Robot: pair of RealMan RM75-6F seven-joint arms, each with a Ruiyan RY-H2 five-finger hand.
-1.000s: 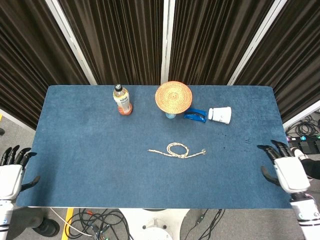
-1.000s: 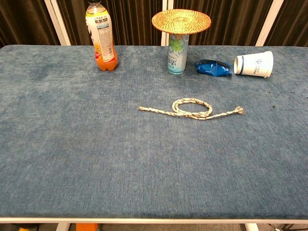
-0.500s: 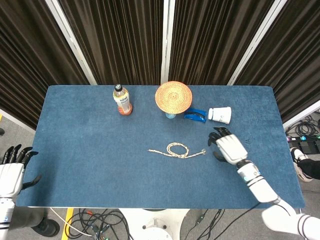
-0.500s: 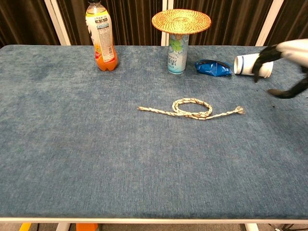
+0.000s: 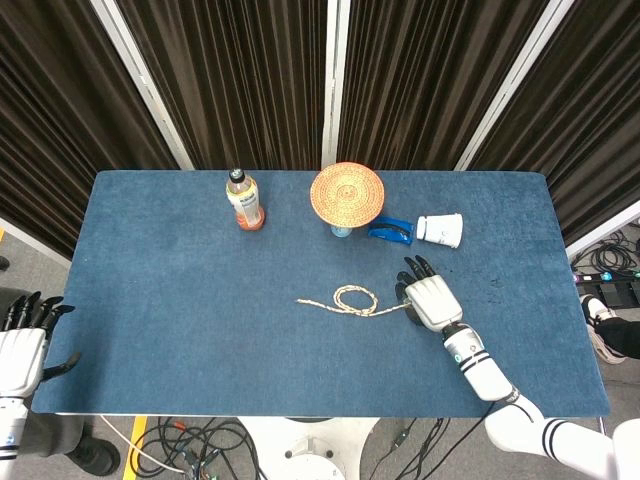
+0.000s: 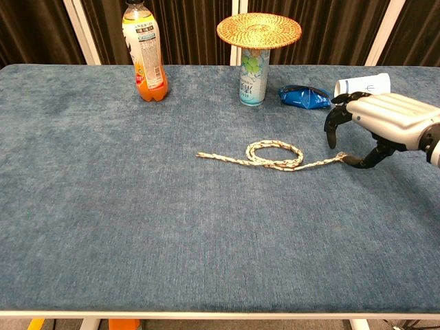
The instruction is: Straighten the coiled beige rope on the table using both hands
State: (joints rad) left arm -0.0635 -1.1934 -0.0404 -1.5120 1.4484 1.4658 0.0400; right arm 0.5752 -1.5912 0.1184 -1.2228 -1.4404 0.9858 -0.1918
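- Bottle: one, clear plastic, upright at the far left-centre of the desk. It holds orange liquid in its lower part and carries a printed label.
- Can: one, upright, with a pale green printed wrap. Its contents cannot be seen. A round woven mat lies flat on top of it and overhangs it on every side.
- Cup: one, white paper, lying on its side with the mouth toward the right edge of the desk. The inside is not visible.
- Packet: one, blue, glossy and crumpled, lying between the can and the cup.
- Rope: one, beige, twisted strands, lying near the centre of the desk. The middle forms a flat oval coil. One tail runs out to the left. The other runs right and ends in a frayed tip.
- Desk: rectangular, covered in a blue, felt-like fabric with a short nap.
- Right hand: white shell with dark fingers. It hangs just above the desk at the rope's frayed right tip. The fingers are curved down and apart from the thumb, nothing between them. The thumb tip lies right beside the frayed tip; contact cannot be confirmed.
- Left hand: off the near left corner of the desk, well apart from the rope. The fingers are spread and hold nothing. It shows in the head view only.
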